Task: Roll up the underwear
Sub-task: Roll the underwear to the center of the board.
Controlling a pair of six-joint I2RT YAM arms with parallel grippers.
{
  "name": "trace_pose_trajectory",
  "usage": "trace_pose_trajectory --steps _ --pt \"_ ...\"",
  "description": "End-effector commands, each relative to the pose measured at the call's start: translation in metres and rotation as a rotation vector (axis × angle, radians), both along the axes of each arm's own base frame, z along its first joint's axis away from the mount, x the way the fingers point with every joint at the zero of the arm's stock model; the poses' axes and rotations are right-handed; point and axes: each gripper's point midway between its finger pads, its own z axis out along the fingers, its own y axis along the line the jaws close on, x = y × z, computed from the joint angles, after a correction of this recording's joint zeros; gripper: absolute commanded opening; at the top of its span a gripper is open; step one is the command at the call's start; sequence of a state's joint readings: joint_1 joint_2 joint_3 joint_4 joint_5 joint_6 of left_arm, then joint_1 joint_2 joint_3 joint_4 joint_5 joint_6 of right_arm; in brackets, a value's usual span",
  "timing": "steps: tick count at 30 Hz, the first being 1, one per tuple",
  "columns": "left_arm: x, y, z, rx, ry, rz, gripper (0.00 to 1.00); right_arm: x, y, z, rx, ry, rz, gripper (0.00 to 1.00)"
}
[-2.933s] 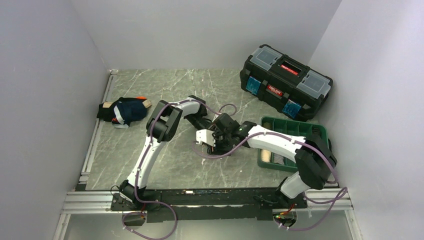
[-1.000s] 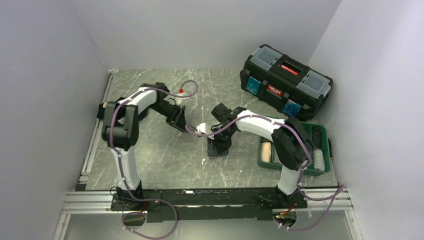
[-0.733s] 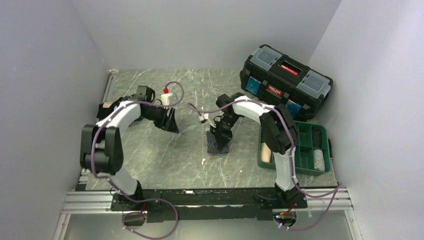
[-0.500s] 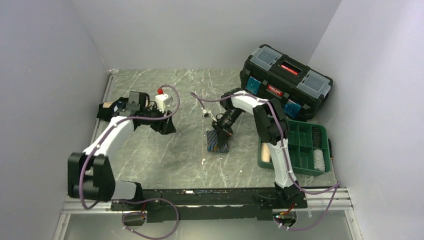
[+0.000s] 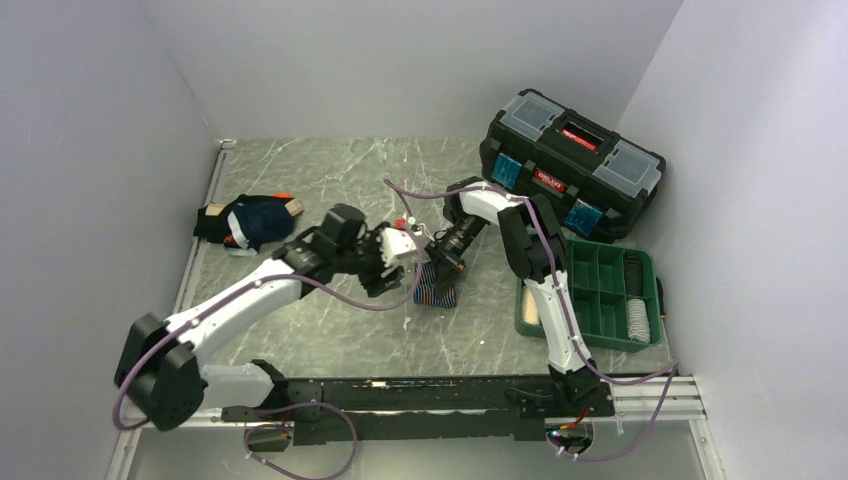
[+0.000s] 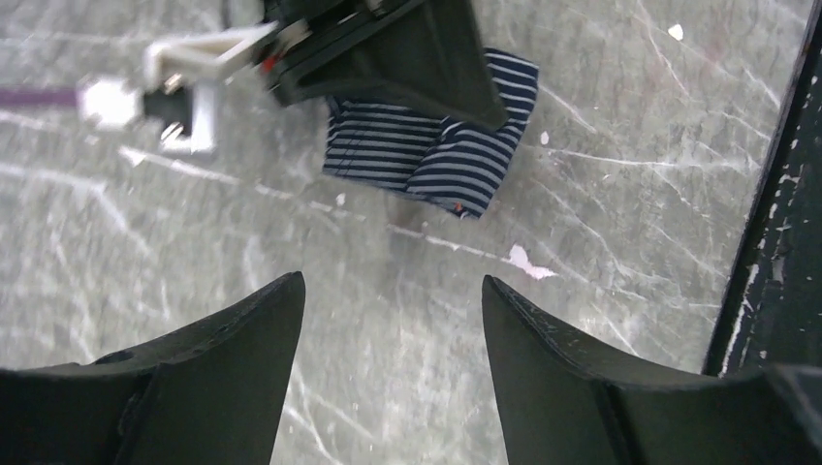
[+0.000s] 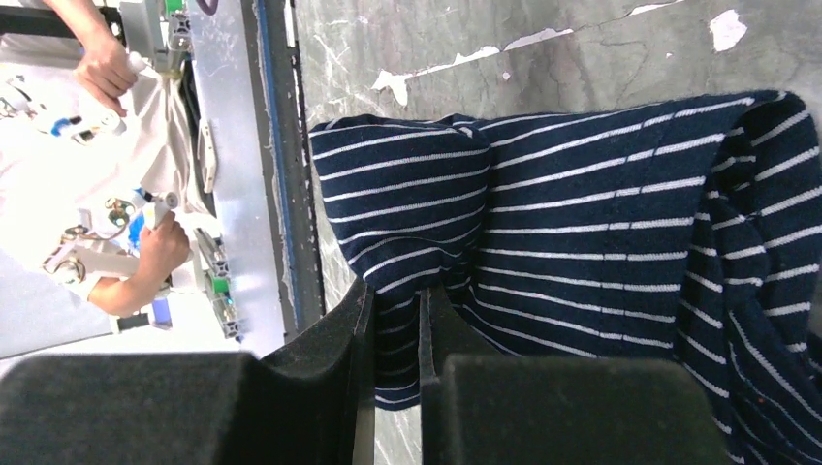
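Table (image 5: 300, 180): grey-green marbled slab, veined white, scuffed, with white chips (image 6: 521, 260) scattered over it. Pale, plain walls (image 5: 400, 60) close it in on the left, far and right sides. An aluminium rail (image 5: 170, 402) runs along the near edge, where both arm bases are bolted. Black toolbox (image 5: 572, 170) with a red latch sits in the far right corner, set at an angle. The green tray (image 5: 640, 262) lies nearer on the right, with rolled items in some compartments; their type cannot be told. Striped underwear (image 5: 436, 285), navy with thin white stripes, lies folded about mid-table, just left of the tray and apart from it. Pile of underwear (image 5: 250, 220), dark with orange and tan bits, lies far left near the wall. Right gripper (image 7: 395, 295): fingers drawn almost together, only a thin slit between them, tips down on the striped underwear with the cloth creased at them, so it reads as pinching a fold at the garment's near right corner. Left gripper (image 6: 390, 291): fingers wide apart and holding nothing, above bare marble just left of the garment, not touching it. In the right wrist view a person in a white shirt (image 7: 97, 145) shows beyond the rail.
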State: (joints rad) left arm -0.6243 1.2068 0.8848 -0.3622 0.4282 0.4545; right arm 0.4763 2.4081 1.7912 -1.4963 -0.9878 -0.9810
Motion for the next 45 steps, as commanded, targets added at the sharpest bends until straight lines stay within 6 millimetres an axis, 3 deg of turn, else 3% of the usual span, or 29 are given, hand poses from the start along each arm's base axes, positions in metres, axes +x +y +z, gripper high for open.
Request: trace_pose_trajectory --steps 1,8,19,26,32,36,42,45 --pt "0.010 -0.040 -0.003 0.068 -0.106 -0.096 0.73 0.003 0.001 -0.010 0.024 -0.033 0.037 0.01" --pt "0.002 -0.087 -0.046 0.154 -0.064 -0.211 0.76 0.001 -0.002 -0.015 0.004 -0.035 0.035 0.01" --pt "0.005 -0.100 -0.089 0.213 -0.012 -0.233 0.76 -0.001 -0.003 -0.018 -0.005 -0.030 0.034 0.01" --pt "-0.004 -0.104 -0.106 0.222 0.064 -0.258 0.59 0.000 -0.003 -0.020 -0.008 -0.029 0.030 0.01" --pt "-0.015 -0.099 -0.121 0.258 0.127 -0.286 0.23 0.001 -0.003 -0.021 -0.013 -0.034 0.027 0.02" --pt "-0.023 -0.093 -0.131 0.285 0.176 -0.307 0.00 0.004 -0.003 -0.015 -0.015 -0.058 0.016 0.10" --pt "-0.036 -0.086 -0.142 0.323 0.240 -0.355 0.00 0.013 -0.007 0.002 -0.008 -0.112 -0.024 0.34" --pt "-0.039 -0.085 -0.147 0.337 0.259 -0.374 0.00 0.017 -0.011 0.013 0.000 -0.130 -0.038 0.42"
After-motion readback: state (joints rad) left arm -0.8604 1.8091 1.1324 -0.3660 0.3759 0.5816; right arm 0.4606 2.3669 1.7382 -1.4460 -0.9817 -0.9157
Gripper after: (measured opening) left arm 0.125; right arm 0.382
